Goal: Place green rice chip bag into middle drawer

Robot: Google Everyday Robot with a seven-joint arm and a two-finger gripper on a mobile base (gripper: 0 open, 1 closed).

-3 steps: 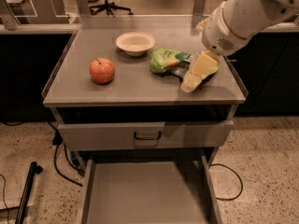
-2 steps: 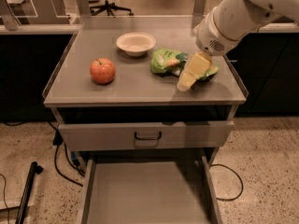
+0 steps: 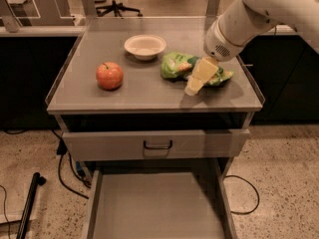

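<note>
Camera view: the green rice chip bag (image 3: 175, 66) lies on the desk (image 3: 79, 91), right of the apple (image 3: 109, 75). The end effector (image 3: 193, 85) overlaps the bag's right part; whether it is open or closed cannot be told. The middle drawer (image 3: 154, 203) stands open below.

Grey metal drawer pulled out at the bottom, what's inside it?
The grey metal drawer shows only a bare floor; its back end is hidden under the shut drawer front. The pincer is up over the crinkled light-green chip bag.
</note>
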